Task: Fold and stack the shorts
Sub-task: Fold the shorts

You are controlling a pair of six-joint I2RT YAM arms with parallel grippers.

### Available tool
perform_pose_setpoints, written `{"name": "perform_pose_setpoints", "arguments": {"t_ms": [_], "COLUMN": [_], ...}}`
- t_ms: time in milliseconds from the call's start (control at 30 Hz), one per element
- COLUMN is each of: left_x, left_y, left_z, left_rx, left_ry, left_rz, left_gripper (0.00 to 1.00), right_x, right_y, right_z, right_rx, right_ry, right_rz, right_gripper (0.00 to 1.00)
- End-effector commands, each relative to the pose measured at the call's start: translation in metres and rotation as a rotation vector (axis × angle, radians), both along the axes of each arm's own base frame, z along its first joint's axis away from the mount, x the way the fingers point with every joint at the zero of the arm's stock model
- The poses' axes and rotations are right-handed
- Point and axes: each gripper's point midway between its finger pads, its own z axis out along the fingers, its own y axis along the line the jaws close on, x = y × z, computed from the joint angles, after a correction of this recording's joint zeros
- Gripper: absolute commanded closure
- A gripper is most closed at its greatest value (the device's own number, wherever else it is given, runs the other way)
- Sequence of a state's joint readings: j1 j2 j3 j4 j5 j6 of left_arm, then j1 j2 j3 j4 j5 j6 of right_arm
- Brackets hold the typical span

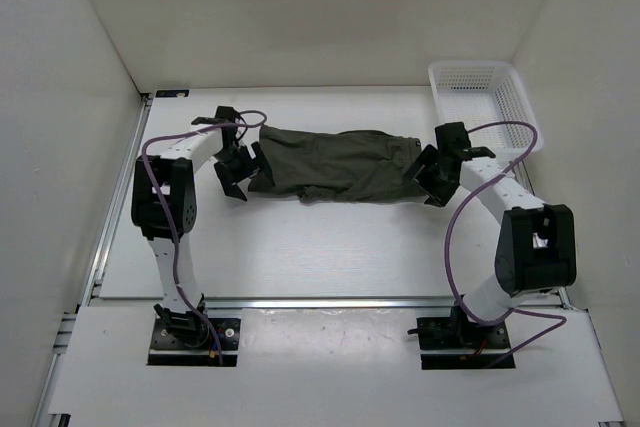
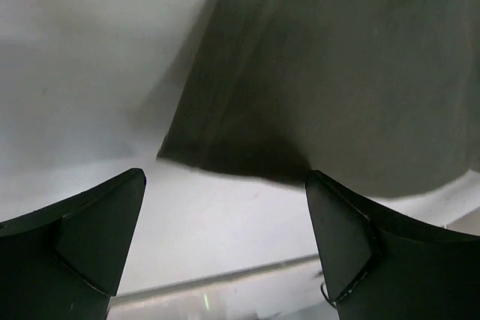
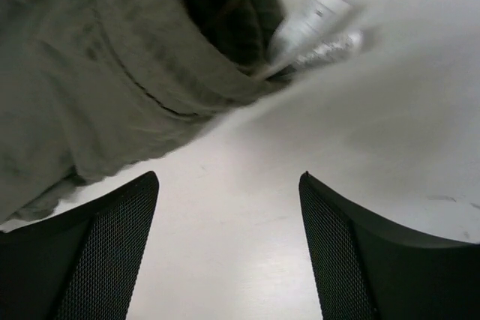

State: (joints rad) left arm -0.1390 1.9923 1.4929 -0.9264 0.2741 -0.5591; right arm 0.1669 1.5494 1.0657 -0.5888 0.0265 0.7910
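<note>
The dark olive-green shorts (image 1: 335, 162) lie stretched left to right across the middle of the white table, rumpled. My left gripper (image 1: 238, 173) is open at the shorts' left end, just off the cloth; in the left wrist view the hem corner (image 2: 225, 151) lies just ahead of the empty jaws. My right gripper (image 1: 428, 179) is open at the shorts' right end. The right wrist view shows the waistband (image 3: 150, 80) and a small white tag (image 3: 311, 24) ahead of the open jaws, with bare table between them.
A white mesh basket (image 1: 483, 102) stands at the back right corner, close behind the right arm. White walls enclose the table on three sides. Purple cables loop off both arms.
</note>
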Motion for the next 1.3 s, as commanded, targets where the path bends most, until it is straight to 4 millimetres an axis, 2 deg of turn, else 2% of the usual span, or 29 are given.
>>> {"name": "perform_pose_setpoints", "arguments": {"t_ms": [0,133,200,233,267,300,333,367,400,467,500,533,600,733,900,933,1000,1100,1133,1167,1267], "left_x": [0.028,0.045,0.055,0.056,0.055,0.059,0.063,0.063,0.065,0.069,0.069,0.072,0.074,0.075,0.071,0.071,0.067,0.062,0.061,0.059,0.047], "left_y": [-0.012,-0.013,-0.015,-0.018,-0.018,-0.019,-0.018,-0.018,-0.018,-0.015,-0.015,-0.009,-0.004,0.016,0.022,0.022,0.019,0.000,-0.002,-0.002,-0.009], "left_z": [0.009,0.002,0.007,0.003,-0.001,0.003,0.005,0.005,0.008,0.011,0.011,0.016,0.028,0.042,0.052,0.052,0.038,0.020,0.017,0.014,0.004], "left_rx": [-0.023,-0.013,-0.019,-0.009,-0.010,-0.012,-0.007,-0.007,-0.008,-0.009,-0.009,-0.002,-0.005,0.013,0.014,0.014,0.021,-0.040,-0.047,-0.046,-0.070], "left_ry": [-0.110,-0.113,-0.134,-0.128,-0.117,-0.130,-0.139,-0.140,-0.148,-0.158,-0.158,-0.173,-0.198,-0.230,-0.251,-0.251,-0.219,-0.168,-0.161,-0.152,-0.118], "left_rz": [-0.015,-0.003,0.005,-0.002,0.007,0.007,0.018,0.018,0.018,0.027,0.027,0.041,0.052,0.096,0.099,0.099,0.079,0.018,0.005,0.005,-0.036], "left_gripper": [0.00,0.02,0.13,0.21,0.51,0.69,0.84,0.90,0.90,0.90,0.90,0.90,0.90,0.90,0.90,0.90,0.90,0.43,0.33,0.16,0.05], "right_x": [0.032,0.051,0.060,0.058,0.061,0.063,0.063,0.065,0.064,0.064,0.066,0.066,0.070,0.075,0.076,0.074,0.073,0.070,0.067,0.067,0.065], "right_y": [0.014,0.008,0.010,0.012,0.016,0.018,0.012,0.014,0.012,0.013,0.012,0.012,0.013,0.013,0.015,0.014,0.018,0.017,0.017,0.017,0.018], "right_z": [0.013,-0.009,-0.013,-0.024,-0.025,-0.031,-0.037,-0.039,-0.048,-0.050,-0.051,-0.051,-0.032,-0.008,0.006,0.008,0.008,0.005,0.001,0.001,0.002], "right_rx": [0.079,0.073,0.078,0.089,0.090,0.075,0.045,0.031,0.021,0.004,-0.006,-0.006,-0.001,-0.020,-0.028,-0.033,-0.032,-0.034,-0.036,-0.036,-0.045], "right_ry": [-0.107,-0.076,-0.083,-0.050,-0.049,-0.037,-0.030,-0.031,-0.009,-0.001,0.005,0.005,-0.038,-0.086,-0.116,-0.117,-0.117,-0.108,-0.098,-0.098,-0.101], "right_rz": [0.018,-0.006,-0.014,-0.022,-0.013,-0.020,-0.035,-0.032,-0.045,-0.042,-0.046,-0.046,-0.038,-0.018,-0.006,0.003,0.013,0.013,0.013,0.013,0.017], "right_gripper": [0.20,0.20,0.22,0.24,0.27,0.29,0.32,0.38,0.42,0.59,0.79,0.86,0.98,1.00,1.00,1.00,1.00,1.00,1.00,1.00,1.00]}}
